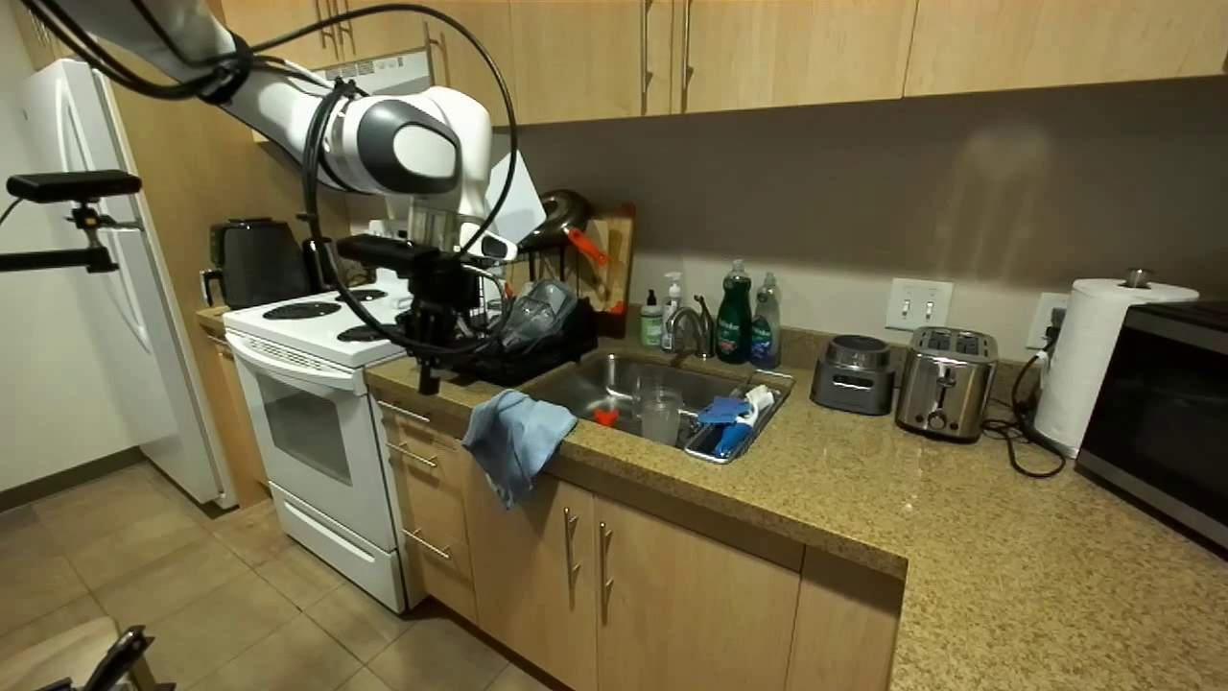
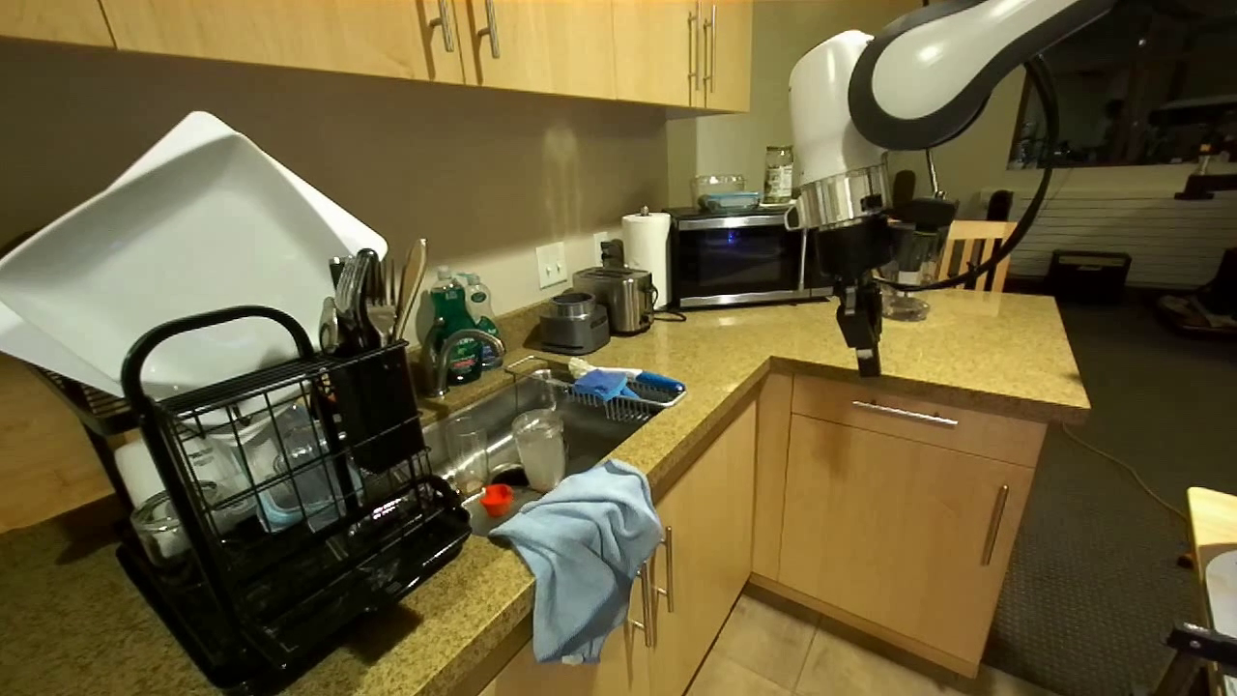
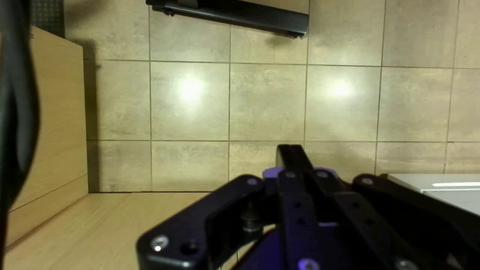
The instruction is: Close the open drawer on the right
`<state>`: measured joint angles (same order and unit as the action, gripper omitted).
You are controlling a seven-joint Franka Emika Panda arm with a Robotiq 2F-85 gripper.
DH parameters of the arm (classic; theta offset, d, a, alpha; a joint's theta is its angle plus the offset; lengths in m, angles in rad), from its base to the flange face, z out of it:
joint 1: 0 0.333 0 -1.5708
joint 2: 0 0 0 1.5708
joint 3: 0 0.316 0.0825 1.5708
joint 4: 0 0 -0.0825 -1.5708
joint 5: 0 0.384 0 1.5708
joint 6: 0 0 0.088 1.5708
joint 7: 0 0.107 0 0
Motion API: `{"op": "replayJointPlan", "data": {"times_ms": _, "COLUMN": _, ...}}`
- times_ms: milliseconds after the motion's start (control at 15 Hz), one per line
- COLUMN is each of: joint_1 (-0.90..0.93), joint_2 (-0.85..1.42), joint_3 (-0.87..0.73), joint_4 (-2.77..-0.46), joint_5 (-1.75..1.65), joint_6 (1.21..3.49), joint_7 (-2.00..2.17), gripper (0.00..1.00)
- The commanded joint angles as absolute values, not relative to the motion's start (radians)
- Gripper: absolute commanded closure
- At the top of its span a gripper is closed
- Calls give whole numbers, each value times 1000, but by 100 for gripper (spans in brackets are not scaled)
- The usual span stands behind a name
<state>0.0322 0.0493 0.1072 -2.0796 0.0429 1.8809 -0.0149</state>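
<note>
Hangs right over the floor with gripper pinched narrow, well apart from a drawer sitting flush beyond it in an exterior view!

"How much room lies below the gripper?"

"A wide stretch of tiled floor in the wrist view, boxed in along two sides by cabinet fronts."

"What stands in the way?"

"A long black bar reaches over the tiles at the top of that view, and a white appliance takes the lower right. In both exterior views a blue cloth (part on the counter, part hanging) drapes its edge."

"And by the drawer in an exterior view?"

"Its front sits flush with the door below, handle standing proud. A black cable bows out from the arm."
</note>
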Motion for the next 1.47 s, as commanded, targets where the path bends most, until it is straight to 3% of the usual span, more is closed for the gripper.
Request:
{"op": "replayJointPlan", "data": {"times_ms": 0, "joint_1": 46, "joint_2": 54, "joint_3": 92, "joint_4": -2077, "joint_5": 43, "joint_6": 1878, "joint_7": -15, "gripper": 99}}
{"op": "replayJointPlan", "data": {"times_ms": 200, "joint_1": 46, "joint_2": 57, "joint_3": 91, "joint_4": -2076, "joint_5": 44, "joint_6": 1878, "joint_7": -15, "gripper": 99}}
{"op": "replayJointPlan", "data": {"times_ms": 267, "joint_1": 46, "joint_2": 57, "joint_3": 92, "joint_4": -2077, "joint_5": 51, "joint_6": 1874, "joint_7": -13, "gripper": 74}}
{"op": "replayJointPlan", "data": {"times_ms": 400, "joint_1": 46, "joint_2": 55, "joint_3": 91, "joint_4": -2082, "joint_5": 51, "joint_6": 1896, "joint_7": 5, "gripper": 68}}
{"op": "replayJointPlan", "data": {"times_ms": 1067, "joint_1": 32, "joint_2": 78, "joint_3": 53, "joint_4": -2103, "joint_5": -30, "joint_6": 2017, "joint_7": 140, "gripper": 3}}
{"op": "replayJointPlan", "data": {"times_ms": 1400, "joint_1": 15, "joint_2": 93, "joint_3": 1, "joint_4": -2074, "joint_5": -45, "joint_6": 2052, "joint_7": 210, "gripper": 0}}
